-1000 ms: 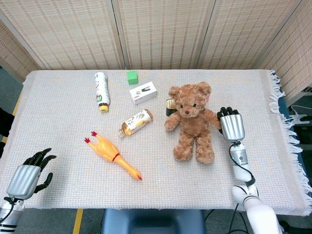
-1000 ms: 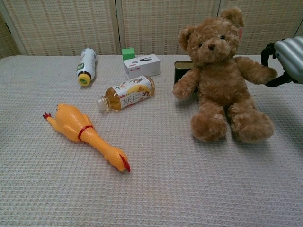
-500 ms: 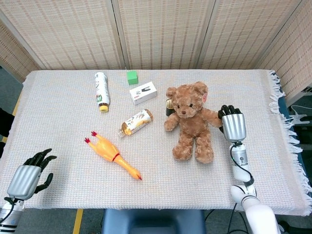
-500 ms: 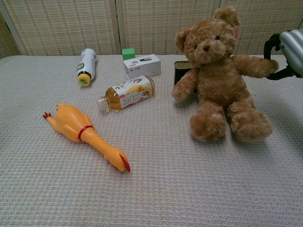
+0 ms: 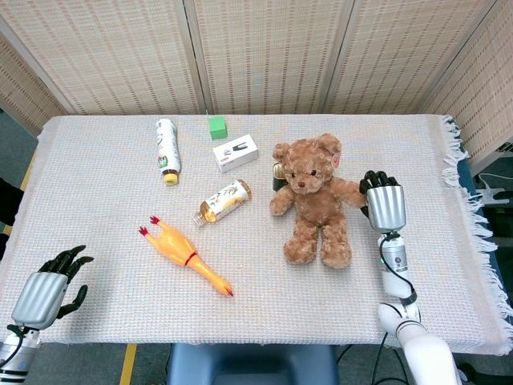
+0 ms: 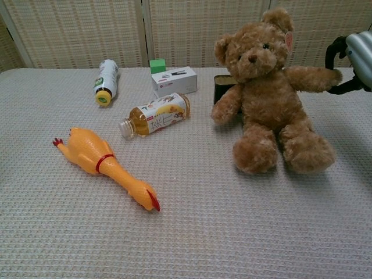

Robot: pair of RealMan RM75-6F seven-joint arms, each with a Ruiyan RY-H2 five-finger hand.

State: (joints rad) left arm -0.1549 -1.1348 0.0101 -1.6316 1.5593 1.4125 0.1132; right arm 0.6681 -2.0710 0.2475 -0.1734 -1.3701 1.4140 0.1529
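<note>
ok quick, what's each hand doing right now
Left hand: open, holds nothing, fingers apart at the table's near left corner.
Right hand: holds the teddy bear by its outstretched paw, black fingers curled around it.

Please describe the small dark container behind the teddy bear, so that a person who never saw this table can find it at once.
Find the brown teddy bear sitting right of the table's middle, its arm held by the right hand. The dark can stands directly behind the bear's other arm, mostly hidden. Unlike the white box and green cube nearby, it is dark with a golden rim.
</note>
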